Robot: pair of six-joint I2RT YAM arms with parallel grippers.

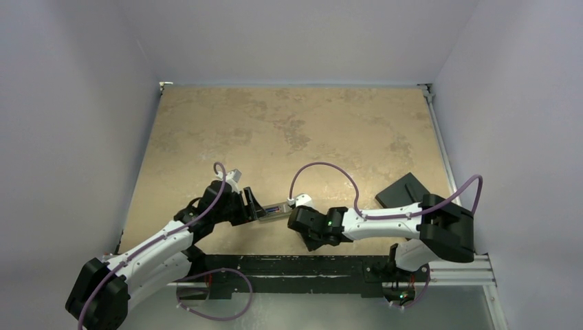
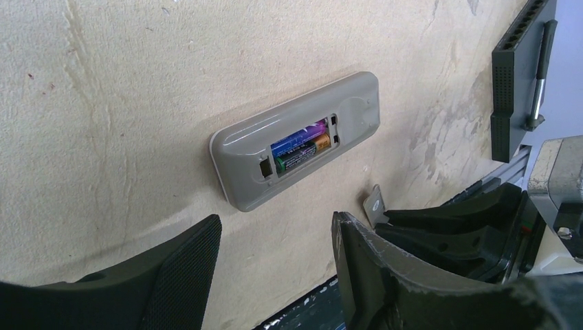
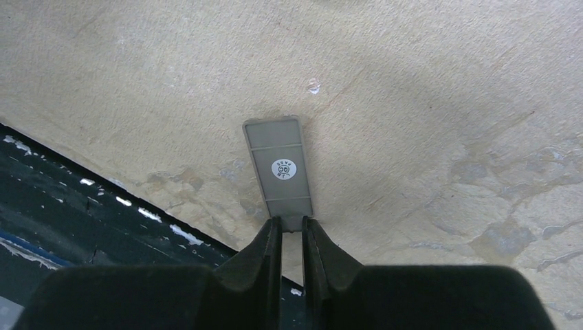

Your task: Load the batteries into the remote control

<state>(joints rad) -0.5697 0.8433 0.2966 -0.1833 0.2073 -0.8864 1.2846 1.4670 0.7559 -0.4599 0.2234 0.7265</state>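
The slim white-and-grey plastic remote control (image 2: 295,141) lies grey underside up on the mottled tan desk (image 1: 289,124), toward the desk's 6 o'clock edge in the top view. Its rectangular battery recess (image 2: 300,148) is uncovered and holds both cells side by side. In the left wrist view, the purple cylindrical battery (image 2: 299,137) is on the 12 o'clock side. The dark cylindrical battery (image 2: 302,155) with a brassy end touches it at 6 o'clock.

The left claw (image 2: 275,223) hovers at the remote's 9 o'clock in the top view, its jaws spread wide with nothing between them. The right claw (image 3: 292,223) sits at the remote's 3 o'clock, its jaws drawn almost together over the near end of the small flat grey plastic cover piece (image 3: 278,165), which bears a round white sticker (image 3: 282,169). It seems pinched, though I cannot tell whether it rests on the desk.

A large flat black slab (image 1: 402,191) lies at the desk's 4 o'clock, well apart from the remote.
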